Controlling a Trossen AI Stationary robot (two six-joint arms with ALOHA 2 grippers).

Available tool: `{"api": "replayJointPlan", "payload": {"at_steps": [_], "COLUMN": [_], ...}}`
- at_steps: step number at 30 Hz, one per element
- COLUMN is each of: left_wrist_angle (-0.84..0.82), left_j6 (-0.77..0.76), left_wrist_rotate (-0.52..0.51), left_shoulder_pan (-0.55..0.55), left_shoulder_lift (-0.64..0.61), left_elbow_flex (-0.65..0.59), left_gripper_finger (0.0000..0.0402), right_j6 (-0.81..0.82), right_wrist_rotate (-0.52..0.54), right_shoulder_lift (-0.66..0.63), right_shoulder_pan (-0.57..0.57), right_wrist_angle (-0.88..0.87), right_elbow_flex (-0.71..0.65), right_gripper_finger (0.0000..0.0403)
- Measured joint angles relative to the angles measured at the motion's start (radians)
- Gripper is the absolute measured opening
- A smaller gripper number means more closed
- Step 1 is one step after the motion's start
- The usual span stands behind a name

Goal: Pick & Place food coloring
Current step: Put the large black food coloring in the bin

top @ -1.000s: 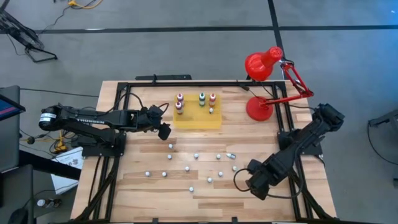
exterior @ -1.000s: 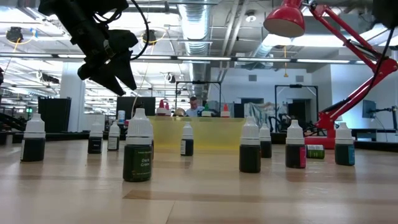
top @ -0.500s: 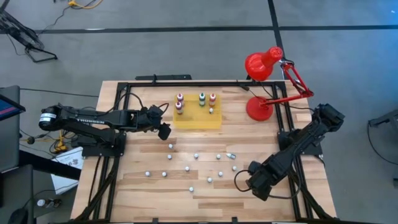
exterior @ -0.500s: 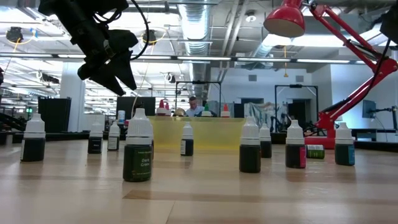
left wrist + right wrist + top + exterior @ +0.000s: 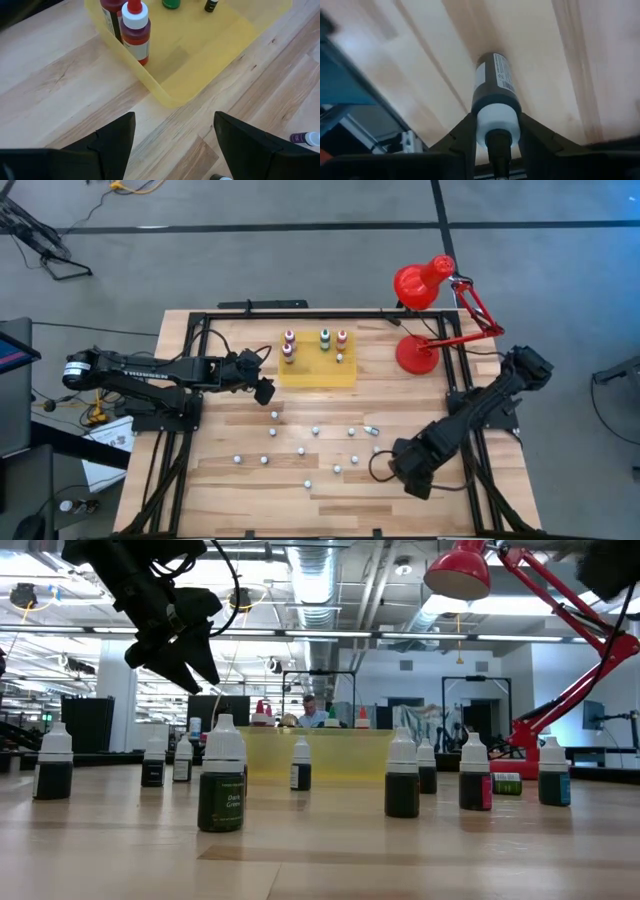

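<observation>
Since a second ago the right gripper [image 5: 385, 465], at four o'clock on the table [image 5: 330, 490], has shifted slightly toward the middle and closed, its fingers now pinching a dark dropper bottle [image 5: 495, 95] by its white cap. Five bottles stand on the yellow mat [image 5: 317, 370] at twelve o'clock, while roughly a dozen food coloring bottles [image 5: 316, 431] are still scattered mid-table. The left gripper [image 5: 264, 390] hovers at ten o'clock beside the mat, fingers spread and empty; the red desk lamp [image 5: 418, 320] at two o'clock seems clear of the path.

Small upright dropper bottles [image 5: 221, 776] across the wooden table [image 5: 320, 850], dark left gripper [image 5: 198, 673] above.
</observation>
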Motion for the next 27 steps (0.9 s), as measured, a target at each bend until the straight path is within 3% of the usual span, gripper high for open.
{"api": "replayJointPlan", "payload": {"at_steps": [12, 21, 27], "left_wrist_angle": [0.000, 0.000, 0.000], "left_j6": [-0.012, -0.016, -0.007], "left_wrist_rotate": [0.000, 0.000, 0.000], "left_shoulder_pan": [0.000, 0.000, 0.000], "left_shoulder_lift": [0.000, 0.000, 0.000], "left_elbow_flex": [0.000, 0.000, 0.000], "left_gripper_finger": [0.0263, 0.0263, 0.0263], "right_j6": [-0.334, -0.715, -0.853], "right_wrist_rotate": [0.188, 0.222, 0.363], "right_shoulder_lift": [0.000, 0.000, 0.002], "right_shoulder_pan": [-0.299, -0.515, -0.645], "right_wrist_angle": [0.003, 0.123, 0.208], "right_elbow_flex": [0.143, 0.222, 0.237], "right_gripper_finger": [0.0113, 0.0112, 0.0113]}}
